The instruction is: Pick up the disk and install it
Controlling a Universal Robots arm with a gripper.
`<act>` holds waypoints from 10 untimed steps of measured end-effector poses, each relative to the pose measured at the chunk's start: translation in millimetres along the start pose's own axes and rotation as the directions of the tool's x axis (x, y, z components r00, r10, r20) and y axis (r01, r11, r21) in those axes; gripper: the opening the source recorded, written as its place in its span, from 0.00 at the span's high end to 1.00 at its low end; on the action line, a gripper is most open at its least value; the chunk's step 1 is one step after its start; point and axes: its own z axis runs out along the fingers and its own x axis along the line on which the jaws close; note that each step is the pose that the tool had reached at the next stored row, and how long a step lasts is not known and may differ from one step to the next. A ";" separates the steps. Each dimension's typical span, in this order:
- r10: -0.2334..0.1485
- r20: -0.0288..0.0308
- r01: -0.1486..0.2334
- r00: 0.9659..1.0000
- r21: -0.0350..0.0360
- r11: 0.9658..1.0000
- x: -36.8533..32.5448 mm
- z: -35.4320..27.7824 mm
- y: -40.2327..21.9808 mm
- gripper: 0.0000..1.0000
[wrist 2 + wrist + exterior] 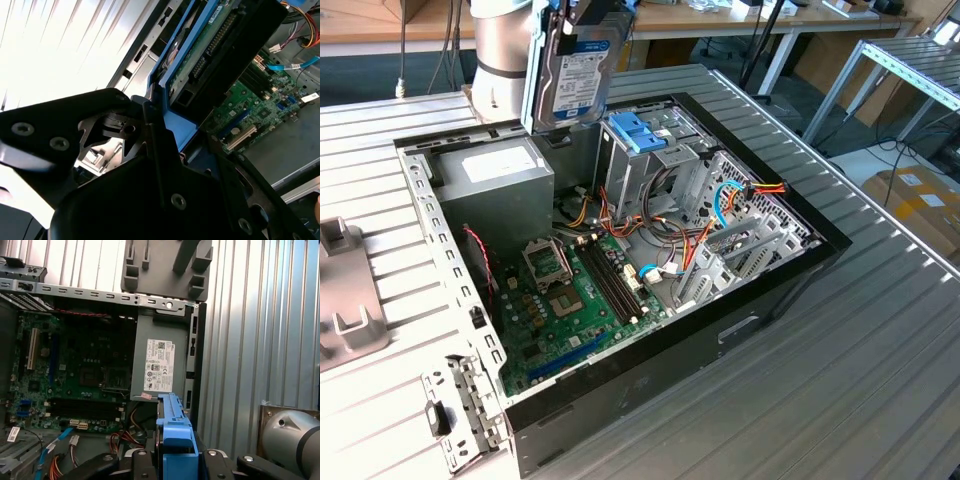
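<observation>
above the computer case point(740, 330), gripper point(588, 14) clamps disk point(578, 75)

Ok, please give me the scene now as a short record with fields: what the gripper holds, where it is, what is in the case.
gripper: shut on the disk's light-blue rail
disk: held upright in the air, above the computer case, near the power supply
installed: not yet
case: open, lying on the ribbed metal table
inside: power supply, motherboard, blue plastic piece on the drive cage
</observation>
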 end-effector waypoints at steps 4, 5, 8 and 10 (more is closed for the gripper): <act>0.000 0.000 0.000 1.000 0.000 1.000 1.4 -0.1 0.0 0.63; 0.000 0.000 0.000 1.000 0.000 1.000 1.6 -0.1 0.0 0.63; 0.000 0.000 0.000 1.000 0.000 1.000 2.6 -0.1 0.0 0.63; 0.000 0.000 0.000 1.000 0.000 1.000 3.1 -0.1 0.0 0.63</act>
